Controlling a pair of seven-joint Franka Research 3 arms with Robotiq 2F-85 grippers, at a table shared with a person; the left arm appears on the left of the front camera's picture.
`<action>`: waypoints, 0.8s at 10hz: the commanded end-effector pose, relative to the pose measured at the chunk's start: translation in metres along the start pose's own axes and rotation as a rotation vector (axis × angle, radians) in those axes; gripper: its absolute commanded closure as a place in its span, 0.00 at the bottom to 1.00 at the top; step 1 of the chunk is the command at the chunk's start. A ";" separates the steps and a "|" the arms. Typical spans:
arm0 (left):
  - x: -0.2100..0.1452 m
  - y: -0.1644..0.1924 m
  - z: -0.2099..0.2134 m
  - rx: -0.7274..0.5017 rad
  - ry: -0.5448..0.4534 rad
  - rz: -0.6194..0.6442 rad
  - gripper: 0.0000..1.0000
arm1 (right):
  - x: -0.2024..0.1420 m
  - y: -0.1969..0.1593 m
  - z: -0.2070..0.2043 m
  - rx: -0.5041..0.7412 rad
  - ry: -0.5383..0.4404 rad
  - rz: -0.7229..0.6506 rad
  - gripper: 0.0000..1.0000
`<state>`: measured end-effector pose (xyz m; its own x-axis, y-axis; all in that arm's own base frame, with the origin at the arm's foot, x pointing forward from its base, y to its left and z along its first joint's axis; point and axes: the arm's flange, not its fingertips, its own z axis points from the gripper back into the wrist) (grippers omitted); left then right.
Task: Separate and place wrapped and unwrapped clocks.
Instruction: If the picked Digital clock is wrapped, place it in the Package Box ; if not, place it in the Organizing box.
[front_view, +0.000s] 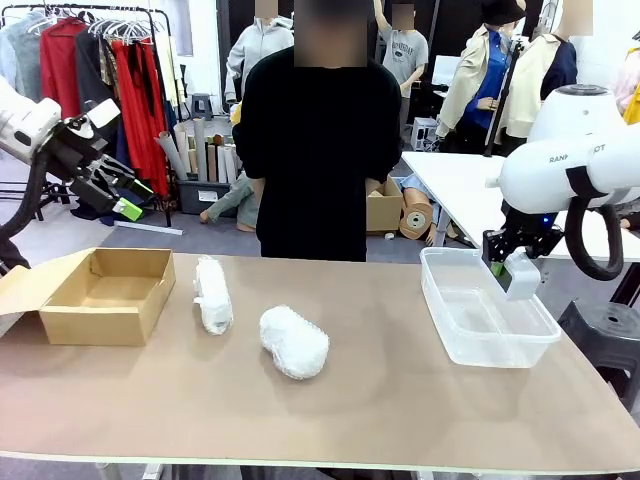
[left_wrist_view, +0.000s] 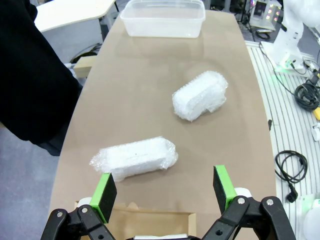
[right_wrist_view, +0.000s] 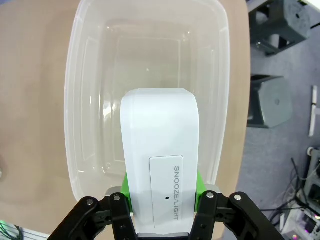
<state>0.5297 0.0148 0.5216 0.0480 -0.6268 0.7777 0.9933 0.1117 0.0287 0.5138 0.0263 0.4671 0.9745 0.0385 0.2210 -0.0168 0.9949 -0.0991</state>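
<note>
The right claw (right_wrist_view: 160, 192) grips the bare clock (right_wrist_view: 159, 145) over the tub (front_view: 432, 288), by its rim. The left claw (left_wrist_view: 165, 190) hangs spread wide. Two wrapped clocks (front_view: 294, 342) (front_view: 212, 294) lie apart mid-bench.

- Cardboard box (front_view: 100, 290): on the table (front_view: 400, 400), at its left edge.
- Slim wrapped roll (front_view: 212, 293): just right of the box, not touching it.
- Fat oval bundle (front_view: 294, 341): mid-table, right of the roll and nearer the near edge.
- Tub (front_view: 497, 352): at the right edge.
- Bare clock (front_view: 522, 276): between the right gripper's (right_wrist_view: 162, 189) fingers, above the tub.
</note>
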 end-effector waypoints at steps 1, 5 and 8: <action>0.001 0.000 0.000 -0.002 -0.003 -0.001 0.00 | 0.020 -0.004 -0.005 -0.002 0.023 -0.037 1.00; 0.001 0.000 0.000 -0.002 -0.003 -0.001 0.00 | 0.036 -0.009 -0.031 -0.019 0.031 -0.101 1.00; 0.001 0.000 0.000 -0.002 -0.003 -0.001 0.00 | 0.045 -0.008 -0.053 0.005 0.043 -0.131 1.00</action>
<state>0.5297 0.0147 0.5216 0.0479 -0.6268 0.7777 0.9933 0.1116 0.0288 0.5590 0.0133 0.4239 0.9824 -0.0597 0.1768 0.0745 0.9941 -0.0784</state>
